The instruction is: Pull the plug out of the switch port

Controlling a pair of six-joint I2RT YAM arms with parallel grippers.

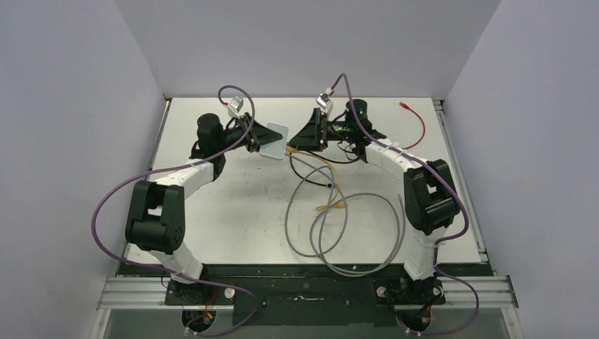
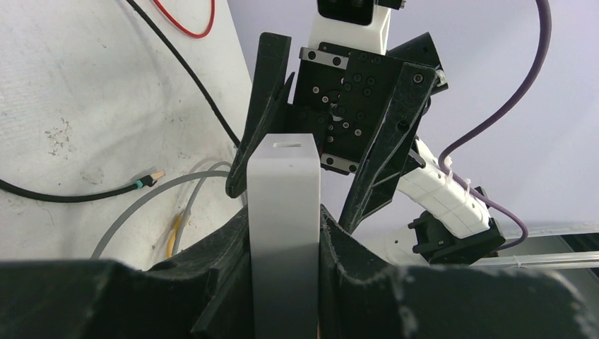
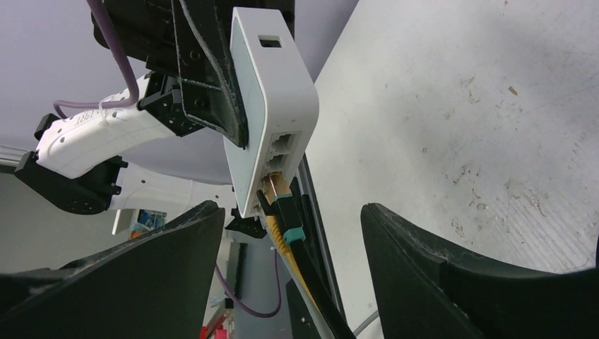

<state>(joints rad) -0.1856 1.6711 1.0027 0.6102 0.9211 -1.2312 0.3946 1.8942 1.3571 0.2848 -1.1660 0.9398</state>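
Holds switch (image 3: 272, 92) pinched in left pincer (image 2: 284, 219), sockets (image 3: 286, 152) facing right. Brackets plug (image 3: 277, 201) with spread right pincer (image 3: 291, 215), untouched, axis pointing into gap.

Seen from above, the switch (image 1: 274, 139) is up off the table (image 1: 233, 212), toward 12 o'clock from the table's middle. The left gripper (image 1: 261, 137) is at its 9 o'clock, with one finger on each flat side of it. The right gripper (image 1: 293, 141) is at its 3 o'clock. The plug (image 3: 277, 194) sits in the switch's edge, between the right fingers, touching neither. Loops of cable (image 1: 339, 233) lie at 5 o'clock from the switch. One thin cable (image 1: 417, 123) lies near the table's 2 o'clock corner.
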